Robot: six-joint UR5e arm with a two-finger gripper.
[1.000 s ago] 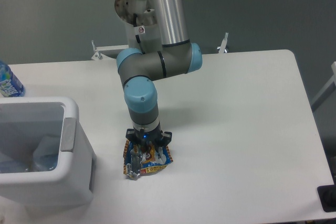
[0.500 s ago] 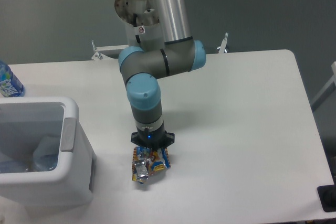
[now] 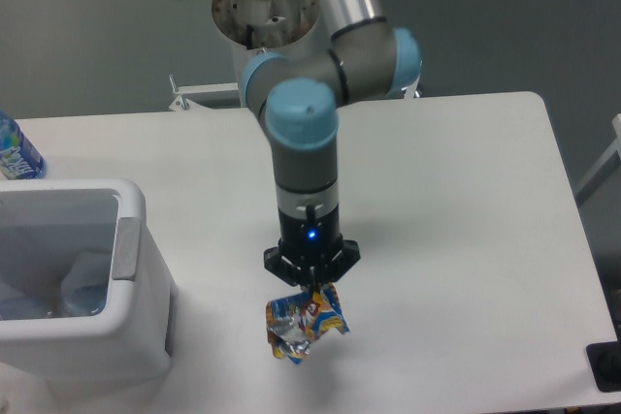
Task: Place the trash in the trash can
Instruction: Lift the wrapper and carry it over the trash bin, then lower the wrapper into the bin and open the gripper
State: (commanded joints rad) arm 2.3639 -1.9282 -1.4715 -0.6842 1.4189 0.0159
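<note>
The gripper (image 3: 311,288) sits in the lower middle of the frame, and its two fingers are pinched tight on the top of the wrapper (image 3: 305,322). The wrapper hangs down under it, crumpled and a little twisted. It looks lifted off the table (image 3: 466,220), though it is hard to be sure how high.

The wrapper is thin foil, so it should be very light and soft. It bends and folds with no fight. It is also shiny and slick, so it could slip out if the fingers only have a small corner. Pinching a bunched-up part near the top, as now, looks like the best hold.

The trash can (image 3: 131,269) is at the lower left of the frame, well apart from the wrapper. It has a thick squarish rim. Something clear lies inside it, maybe a bottle, but I cannot tell for sure.

Between the wrapper and the trash can the table is bare, so there is room to move left. The hanging wrapper must go over the rim, not into the side. A blue bottle (image 3: 15,150) stands far off at the left edge.
</note>
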